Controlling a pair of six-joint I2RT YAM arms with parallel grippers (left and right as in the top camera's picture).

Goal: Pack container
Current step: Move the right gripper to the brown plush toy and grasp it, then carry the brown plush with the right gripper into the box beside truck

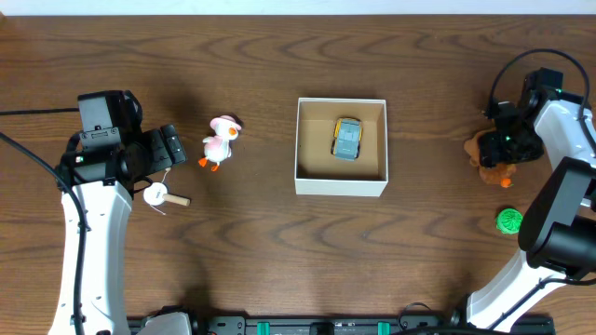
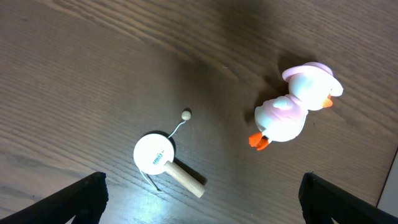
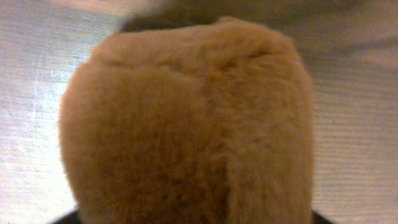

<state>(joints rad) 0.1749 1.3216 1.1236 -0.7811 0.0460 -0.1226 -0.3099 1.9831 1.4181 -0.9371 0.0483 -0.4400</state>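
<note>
The container (image 1: 341, 186), a square white-walled box with a brown inside, sits at the table's middle and holds a small yellow-grey toy car (image 1: 346, 138). My right gripper (image 1: 510, 144) is down over a brown plush toy (image 1: 479, 149) at the far right. The plush (image 3: 186, 124) fills the right wrist view, with the jaw tips showing only at the bottom corners, wide apart on either side of it. My left gripper (image 2: 202, 199) is open and empty above the table. It is left of a pink-and-white duck (image 1: 221, 141), which also shows in the left wrist view (image 2: 292, 109).
A white disc toy with a wooden handle and a string (image 1: 160, 195) lies near the left gripper, and is also in the left wrist view (image 2: 155, 154). A green round object (image 1: 508, 221) lies near the right arm's base. The plush has an orange part (image 1: 506, 183).
</note>
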